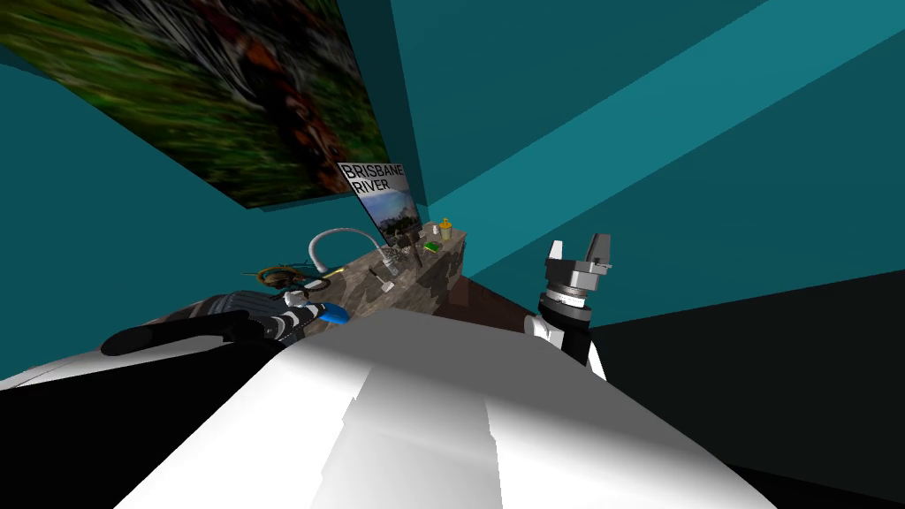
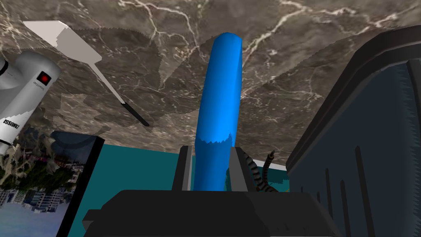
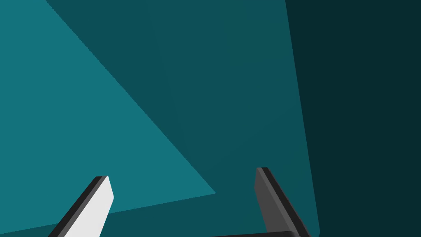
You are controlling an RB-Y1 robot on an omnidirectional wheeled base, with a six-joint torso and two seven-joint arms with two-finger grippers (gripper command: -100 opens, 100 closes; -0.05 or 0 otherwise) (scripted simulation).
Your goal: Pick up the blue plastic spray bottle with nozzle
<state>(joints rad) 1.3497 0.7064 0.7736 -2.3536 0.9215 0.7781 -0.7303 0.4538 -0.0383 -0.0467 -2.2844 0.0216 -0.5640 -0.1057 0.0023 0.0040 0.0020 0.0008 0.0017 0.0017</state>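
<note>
Gripped the blue spray bottle [image 2: 218, 90] by its sides with the left end effector [image 2: 210, 154], at the near end of the brown marbled worktop [image 2: 296, 74], close to a white spatula [image 2: 74, 43]. Held the right end effector [image 1: 579, 249] open, well apart.
</note>
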